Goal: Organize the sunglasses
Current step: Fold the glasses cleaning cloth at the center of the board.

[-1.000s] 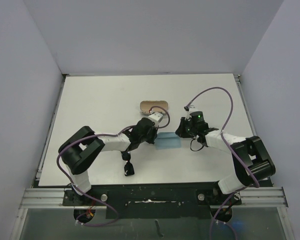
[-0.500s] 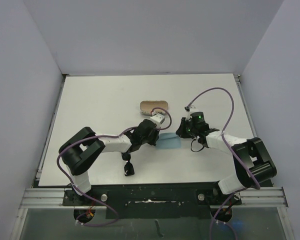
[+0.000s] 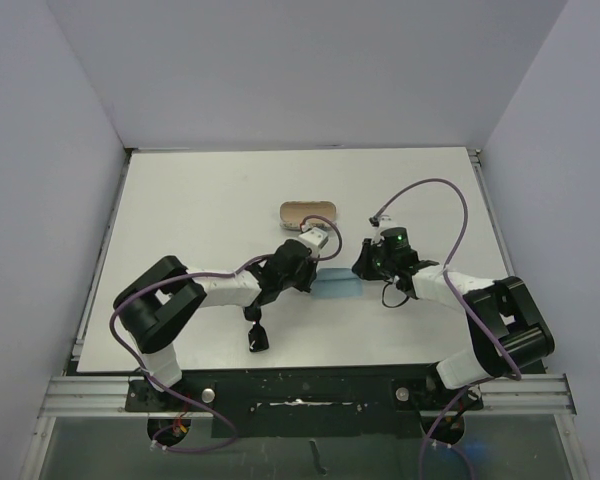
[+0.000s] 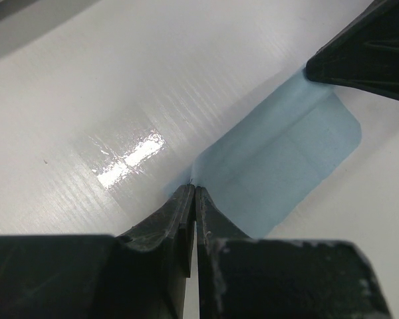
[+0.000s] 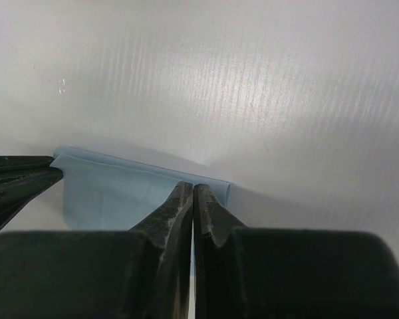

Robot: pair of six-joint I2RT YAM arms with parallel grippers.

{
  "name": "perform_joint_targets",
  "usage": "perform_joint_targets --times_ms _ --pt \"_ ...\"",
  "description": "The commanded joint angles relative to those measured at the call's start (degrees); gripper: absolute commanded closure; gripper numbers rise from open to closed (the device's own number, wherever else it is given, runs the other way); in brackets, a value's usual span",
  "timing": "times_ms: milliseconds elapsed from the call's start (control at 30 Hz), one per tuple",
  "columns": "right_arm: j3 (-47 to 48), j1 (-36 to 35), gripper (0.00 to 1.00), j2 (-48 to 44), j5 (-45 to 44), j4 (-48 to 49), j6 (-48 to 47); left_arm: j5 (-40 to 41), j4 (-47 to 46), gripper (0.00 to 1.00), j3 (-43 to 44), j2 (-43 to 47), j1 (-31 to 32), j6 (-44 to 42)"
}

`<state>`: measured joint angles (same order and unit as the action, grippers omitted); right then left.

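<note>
Black-framed sunglasses (image 3: 257,337) lay loose on the worktop (image 3: 200,210) near its front edge, well apart from the case (image 3: 309,211). Our left tool (image 4: 193,199) and right tool (image 5: 193,196) each pinched an end of the blue cloth (image 3: 338,287) between them; we judged packing the glasses not yet done.

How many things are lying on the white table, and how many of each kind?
sunglasses: 1
case: 1
blue cloth: 1
Total: 3
</note>
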<state>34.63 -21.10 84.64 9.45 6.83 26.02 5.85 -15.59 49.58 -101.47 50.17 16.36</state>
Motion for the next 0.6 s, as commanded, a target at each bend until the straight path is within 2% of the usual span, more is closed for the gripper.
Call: perform_joint_targets --times_ms 0,433,567 --pt "0.0 -0.54 1.0 -1.16 -0.57 3.14 0.26 0.38 -1.35 0.96 -0.22 2.75 0.24 0.67" --pt "-0.18 -0.75 1.0 -0.4 -0.66 3.67 0.44 0.48 -1.96 0.95 -0.92 2.67 0.66 1.22" --pt "-0.33 -0.79 0.96 -0.43 -0.66 3.63 0.43 0.31 -2.19 0.94 -1.22 2.86 0.76 1.48"
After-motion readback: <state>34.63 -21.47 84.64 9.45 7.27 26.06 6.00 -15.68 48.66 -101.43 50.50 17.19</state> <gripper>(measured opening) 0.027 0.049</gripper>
